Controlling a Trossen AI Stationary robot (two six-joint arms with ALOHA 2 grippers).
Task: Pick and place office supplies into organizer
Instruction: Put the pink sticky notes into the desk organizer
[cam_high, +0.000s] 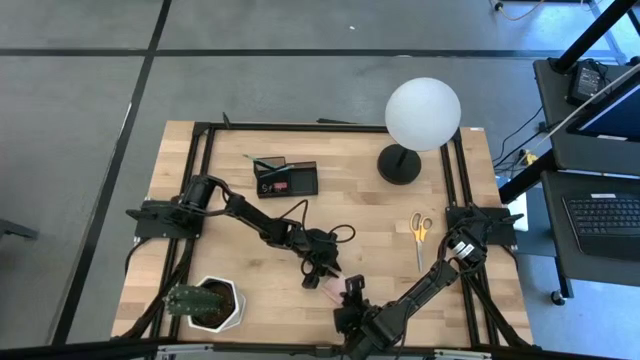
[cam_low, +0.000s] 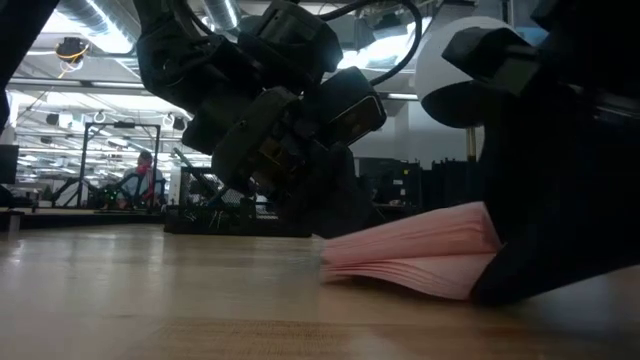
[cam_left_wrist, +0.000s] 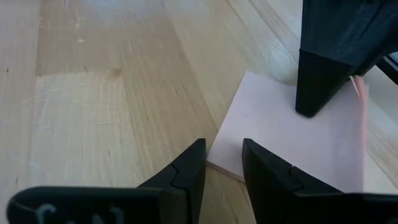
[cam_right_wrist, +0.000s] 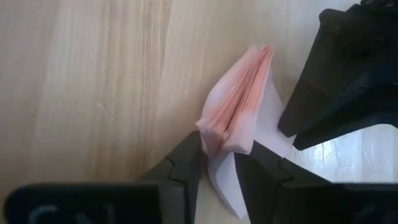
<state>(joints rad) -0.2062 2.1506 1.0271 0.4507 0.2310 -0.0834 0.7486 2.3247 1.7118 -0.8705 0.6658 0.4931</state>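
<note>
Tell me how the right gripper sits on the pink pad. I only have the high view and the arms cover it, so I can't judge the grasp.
Observer: The right wrist view shows the right gripper with a finger on each side of the pink sticky-note pad, pinching its fanned pages at one edge.
Operator: Is the pad off the table?
Observer: Only partly. In the low view the pinched side is raised and splayed, while the thin edge rests on the table.
Operator: And the left gripper?
Observer: In the left wrist view the left gripper is open at the pad's edge across from the right one, holding nothing.
</note>
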